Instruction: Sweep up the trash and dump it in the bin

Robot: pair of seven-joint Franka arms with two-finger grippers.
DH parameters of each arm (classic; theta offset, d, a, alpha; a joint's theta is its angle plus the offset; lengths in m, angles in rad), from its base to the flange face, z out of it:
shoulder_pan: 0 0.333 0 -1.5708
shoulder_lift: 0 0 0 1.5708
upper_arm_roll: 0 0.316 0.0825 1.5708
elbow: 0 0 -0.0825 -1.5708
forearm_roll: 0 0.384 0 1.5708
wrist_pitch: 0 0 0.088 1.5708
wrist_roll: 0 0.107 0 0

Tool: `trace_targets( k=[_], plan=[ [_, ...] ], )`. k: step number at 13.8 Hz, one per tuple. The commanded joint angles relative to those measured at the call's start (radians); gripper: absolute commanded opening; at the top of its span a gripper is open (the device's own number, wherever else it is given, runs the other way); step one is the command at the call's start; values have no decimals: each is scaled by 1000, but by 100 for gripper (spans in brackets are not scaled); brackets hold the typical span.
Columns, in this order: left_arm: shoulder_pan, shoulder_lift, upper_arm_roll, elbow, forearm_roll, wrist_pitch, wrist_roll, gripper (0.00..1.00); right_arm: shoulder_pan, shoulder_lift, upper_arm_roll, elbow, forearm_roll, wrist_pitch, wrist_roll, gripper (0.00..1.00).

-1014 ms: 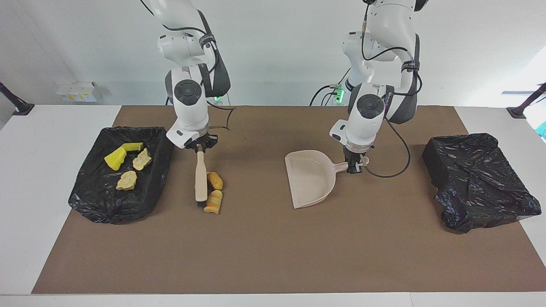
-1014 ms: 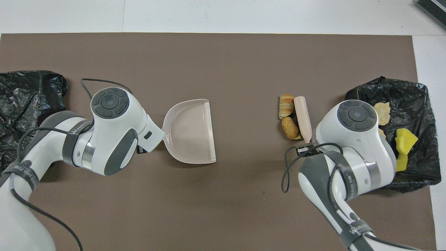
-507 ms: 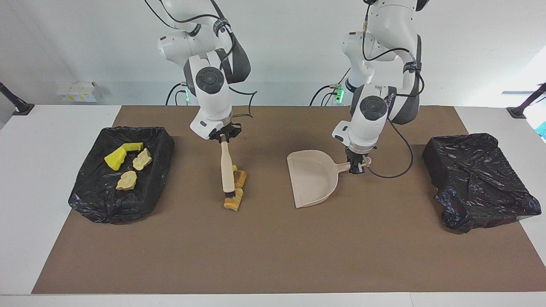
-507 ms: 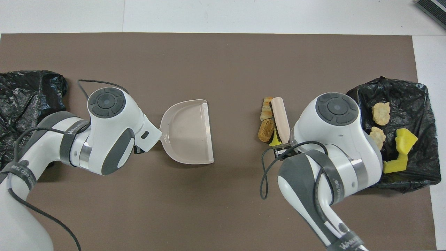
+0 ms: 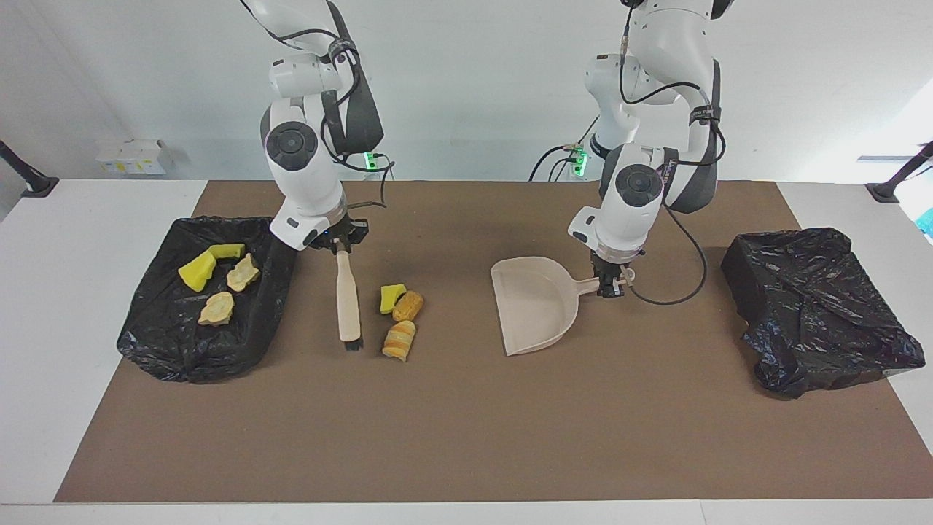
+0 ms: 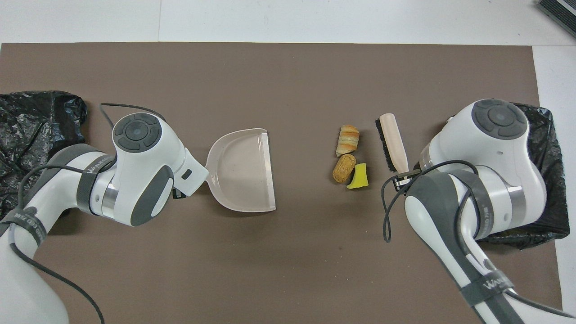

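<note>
The right gripper (image 5: 340,250), pinching the beige wooden brush (image 5: 348,297), is risking scattering the three scraps (image 5: 399,319) to its left; the left gripper (image 5: 608,286) is clamping the beige plastic dustpan (image 5: 536,302).

Brown mat (image 5: 466,437) covers a white table (image 5: 65,306); small white boxes (image 5: 131,155) by the wall

left arm strap (image 6: 92,165): "WANKEED"-like word, partly readable
right arm strap (image 6: 494,284): "WAN…", rest unclear
second left arm strap (image 6: 28,223): lettering, unreadable
other text: none legible
</note>
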Motion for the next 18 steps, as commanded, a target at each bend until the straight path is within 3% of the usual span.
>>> trace_targets(
  k=[1,6,10,13,18],
  plan=[
    [15,-25,-3,-44,16,24,6,0,14,-19,11,-100,-21,89,-14,0],
    [15,-25,-3,-44,18,26,6,0,46,-8,15,-133,-6,122,78,0],
    [15,-25,-3,-48,16,37,6,0,145,15,17,-133,46,133,264,0],
    [15,-25,-3,-50,16,40,6,0,207,18,17,-122,94,142,290,0],
    [26,-25,-3,-50,16,40,8,0,319,113,20,-53,158,194,384,0]
  ],
)
